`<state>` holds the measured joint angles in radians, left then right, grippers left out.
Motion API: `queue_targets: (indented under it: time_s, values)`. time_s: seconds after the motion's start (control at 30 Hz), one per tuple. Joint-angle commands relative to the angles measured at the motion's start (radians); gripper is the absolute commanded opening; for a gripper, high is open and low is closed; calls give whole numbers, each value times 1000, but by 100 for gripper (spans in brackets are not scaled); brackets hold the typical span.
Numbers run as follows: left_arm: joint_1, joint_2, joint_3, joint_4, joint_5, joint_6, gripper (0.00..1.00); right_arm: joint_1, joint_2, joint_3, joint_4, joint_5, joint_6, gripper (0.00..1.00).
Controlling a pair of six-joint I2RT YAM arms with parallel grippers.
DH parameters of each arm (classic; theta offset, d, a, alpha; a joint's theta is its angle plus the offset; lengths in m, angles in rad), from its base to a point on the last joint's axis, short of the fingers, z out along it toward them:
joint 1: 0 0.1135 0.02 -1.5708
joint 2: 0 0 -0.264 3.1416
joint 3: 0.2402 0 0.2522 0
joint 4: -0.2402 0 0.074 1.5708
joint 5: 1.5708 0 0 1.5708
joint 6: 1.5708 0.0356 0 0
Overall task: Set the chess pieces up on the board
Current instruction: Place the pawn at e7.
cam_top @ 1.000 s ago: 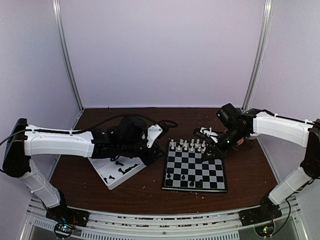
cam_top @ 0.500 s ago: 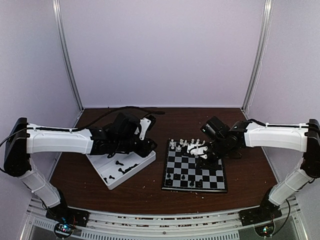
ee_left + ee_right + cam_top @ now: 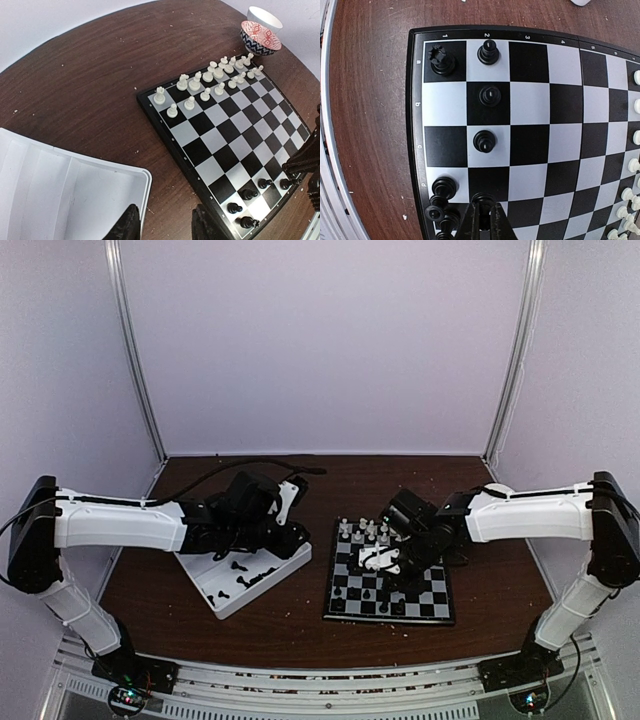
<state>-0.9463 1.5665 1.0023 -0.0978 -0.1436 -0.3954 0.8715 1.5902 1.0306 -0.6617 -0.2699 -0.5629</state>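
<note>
Black plastic chess pieces (image 3: 445, 187) cluster at one edge of the black-and-silver checked board (image 3: 530, 105). We judge the tightly closed right gripper (image 3: 482, 220) beside them may topple neighbours. Left gripper (image 3: 162, 225) gapes, empty.

Closed jaws hang over board (image 3: 530, 120) beside chess pieces (image 3: 485, 141).

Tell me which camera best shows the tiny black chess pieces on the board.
Right wrist: the tiny black plastic chess pieces stand close, seen from above. Left wrist shows them small at the board edge; top view, specks.

Right end effector (image 3: 483, 204) farther over board (image 3: 425, 600)
</note>
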Motion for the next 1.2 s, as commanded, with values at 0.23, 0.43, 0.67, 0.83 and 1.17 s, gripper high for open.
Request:
queue_targets:
  time_s: [0.23, 0.43, 0.67, 0.83, 1.17]
  values:
    - [0, -14, -7, 47, -17, -16, 36, 11, 62, 39, -19, 23, -4, 4]
    - [0, -1, 2, 46, -16, -11, 36, 11, 77, 39, -18, 23, -5, 6]
    - [0, 9, 5, 47, -11, -13, 36, 11, 83, 37, -10, 31, 4, 13]
    - [0, 12, 5, 42, -13, -13, 36, 11, 72, 41, -9, 33, 16, 21]
    - [1, -63, 31, -163, -87, -47, 38, -15, -62, 88, -74, -6, 36, 27]
